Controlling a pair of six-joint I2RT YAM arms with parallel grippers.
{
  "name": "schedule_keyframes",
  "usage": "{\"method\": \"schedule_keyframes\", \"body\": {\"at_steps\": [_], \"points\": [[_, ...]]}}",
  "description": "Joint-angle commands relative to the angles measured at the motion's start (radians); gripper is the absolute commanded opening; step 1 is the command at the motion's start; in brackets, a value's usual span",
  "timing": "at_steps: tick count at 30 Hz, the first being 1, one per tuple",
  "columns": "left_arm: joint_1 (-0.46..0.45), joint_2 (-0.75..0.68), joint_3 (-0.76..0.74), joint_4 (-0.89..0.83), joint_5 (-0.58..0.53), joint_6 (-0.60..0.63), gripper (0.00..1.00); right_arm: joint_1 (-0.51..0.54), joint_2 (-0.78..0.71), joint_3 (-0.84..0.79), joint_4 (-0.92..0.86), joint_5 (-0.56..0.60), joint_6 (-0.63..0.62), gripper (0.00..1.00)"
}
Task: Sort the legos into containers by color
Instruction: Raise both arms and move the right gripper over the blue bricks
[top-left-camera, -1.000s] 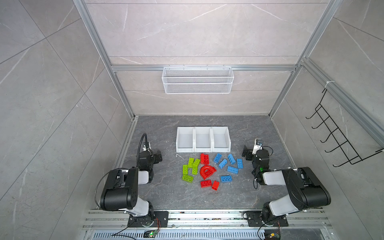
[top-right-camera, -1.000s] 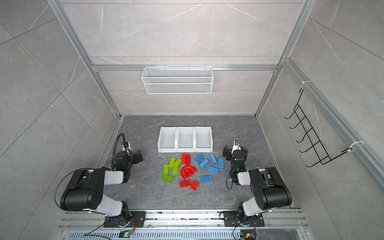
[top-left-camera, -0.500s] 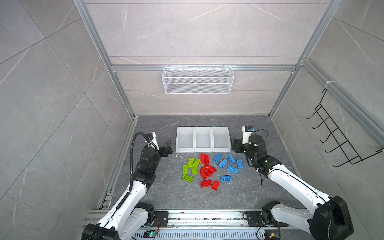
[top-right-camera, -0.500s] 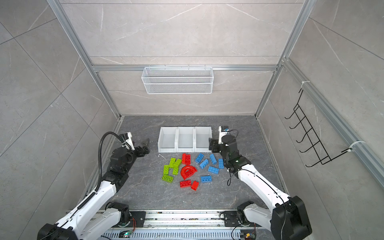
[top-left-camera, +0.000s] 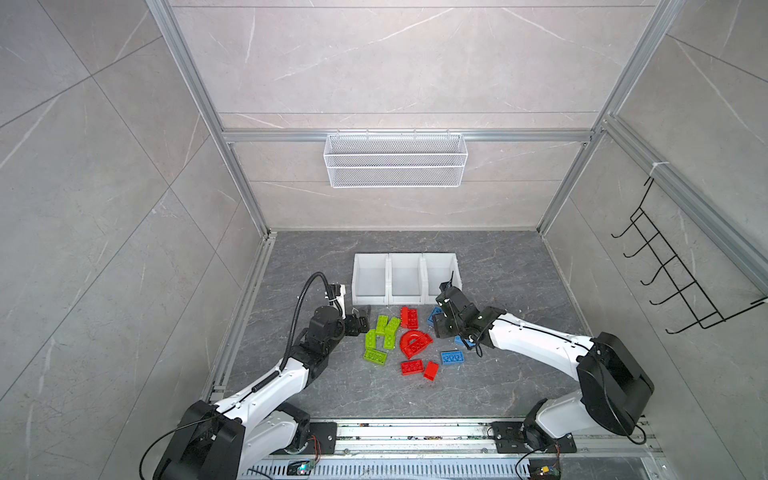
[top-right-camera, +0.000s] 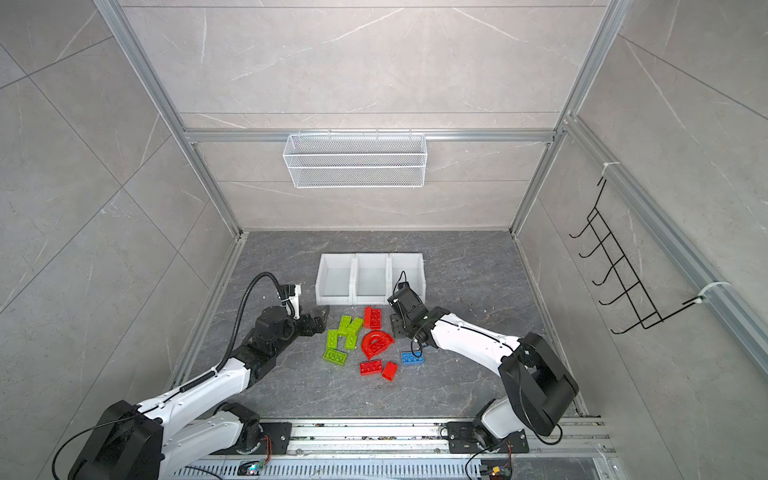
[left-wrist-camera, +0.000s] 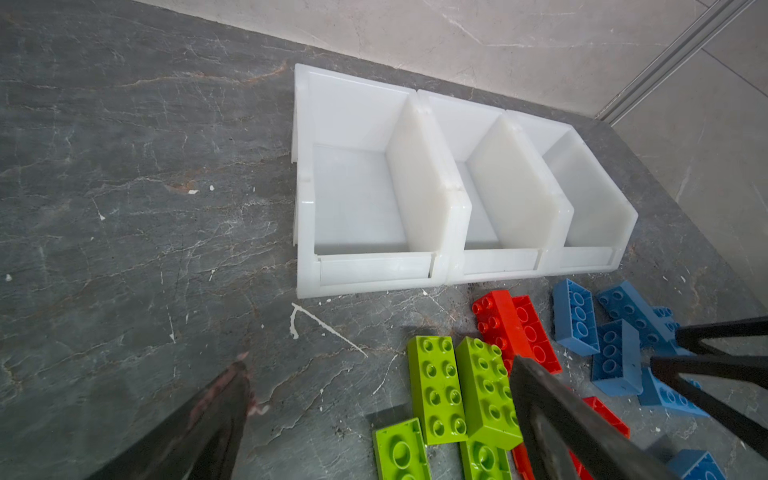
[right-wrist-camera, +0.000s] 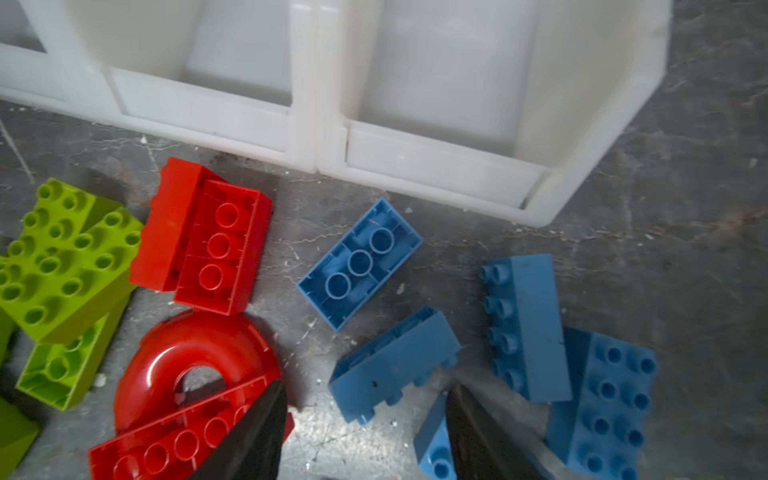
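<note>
Green legos (top-left-camera: 384, 332) (top-right-camera: 345, 332), red legos with a red arch (top-left-camera: 415, 343) (top-right-camera: 376, 343) and blue legos (top-left-camera: 452, 357) (top-right-camera: 412, 358) lie loose on the floor in front of three white containers (top-left-camera: 370, 297) (top-right-camera: 332, 300), which hold nothing. My left gripper (top-left-camera: 362, 318) (top-right-camera: 320, 318) (left-wrist-camera: 378, 363) is wide open and low, just left of the green legos (left-wrist-camera: 434, 390), holding nothing. My right gripper (top-left-camera: 440, 328) (top-right-camera: 397, 326) (right-wrist-camera: 365, 386) is partly open over the blue legos. Its tips straddle the near end of a blue brick on its side (right-wrist-camera: 395, 361), with gaps on both sides.
The red arch (right-wrist-camera: 195, 365) lies beside one right fingertip and a small blue brick (right-wrist-camera: 432, 449) beside the other. A wire basket (top-left-camera: 395, 160) hangs on the back wall and black hooks (top-left-camera: 673, 274) on the right wall. Metal frame rails edge the floor.
Both arms unfolded from their side rest poses and reached in, ending low at the legos. The right gripper's jaws narrowed; the left stayed wide open.
</note>
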Motion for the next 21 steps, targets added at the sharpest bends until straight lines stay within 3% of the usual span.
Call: {"method": "schedule_keyframes", "body": {"at_steps": [1,4,13,21], "points": [[-0.004,-0.035,0.005,0.035,-0.002,0.027,1.00,-0.042,-0.017,0.044,-0.071,0.072,-0.023,0.60],[-0.004,-0.047,0.008,0.027,0.003,0.030,1.00,-0.104,0.003,0.066,-0.116,0.048,-0.070,0.55],[-0.004,-0.134,-0.023,0.014,-0.032,0.038,1.00,-0.230,0.080,0.101,-0.109,-0.067,-0.144,0.54],[-0.004,-0.141,-0.030,0.003,-0.073,0.042,1.00,-0.254,0.177,0.140,-0.098,-0.109,-0.164,0.51]]}}
